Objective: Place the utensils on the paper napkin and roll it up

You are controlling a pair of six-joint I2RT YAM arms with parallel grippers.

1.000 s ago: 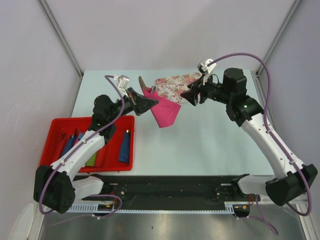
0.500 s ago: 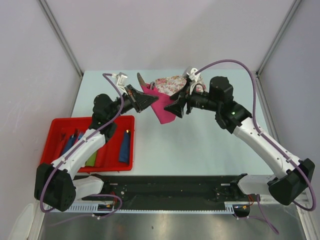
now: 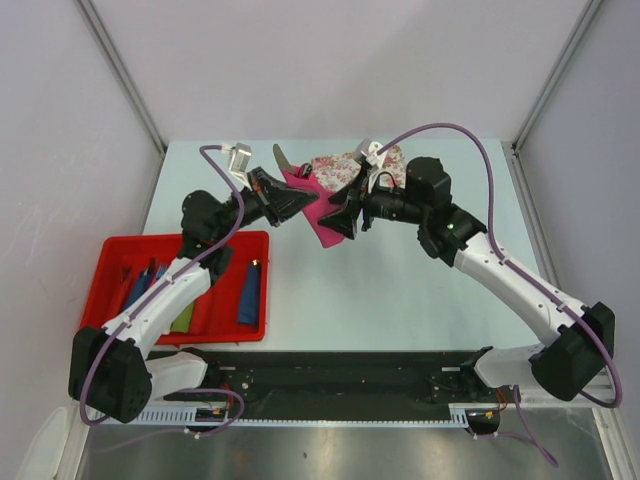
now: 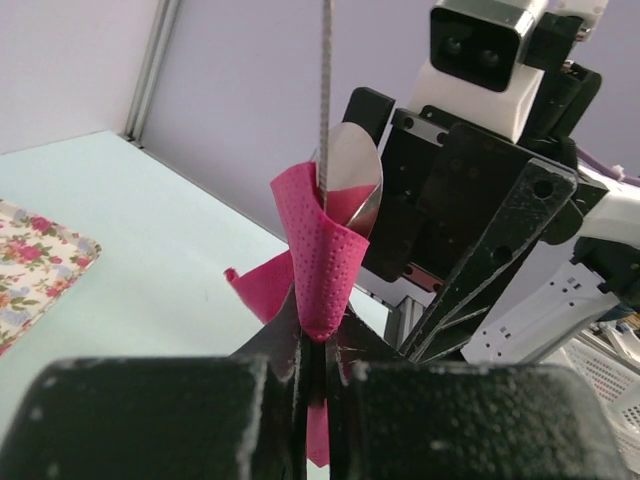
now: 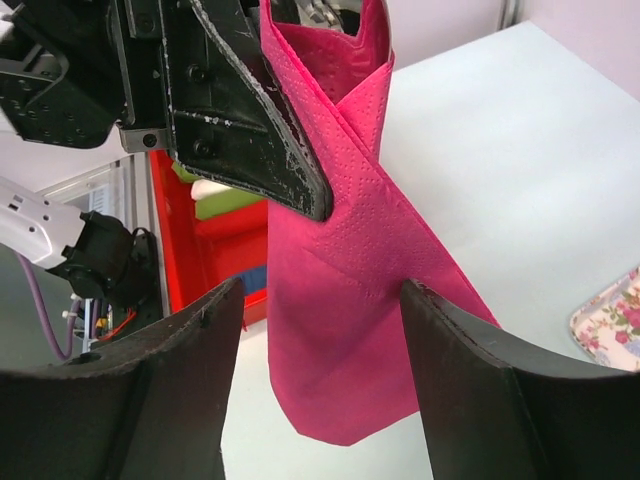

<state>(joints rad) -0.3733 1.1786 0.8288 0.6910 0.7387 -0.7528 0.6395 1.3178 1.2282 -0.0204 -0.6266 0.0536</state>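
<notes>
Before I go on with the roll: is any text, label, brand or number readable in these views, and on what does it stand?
None is readable in any view.
paper napkin: plain dimpled pink, no print.
floral mat: flowers only, no words.
red tray: no legible marking.
white camera housing: two lenses, no visible logo.
base rail: details too small to read.

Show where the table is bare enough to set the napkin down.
Bare: near-centre table between red tray and right arm; far-left corner. Crowded: far centre, where left end effector and right end effector meet at the paper napkin near the floral mat.
</notes>
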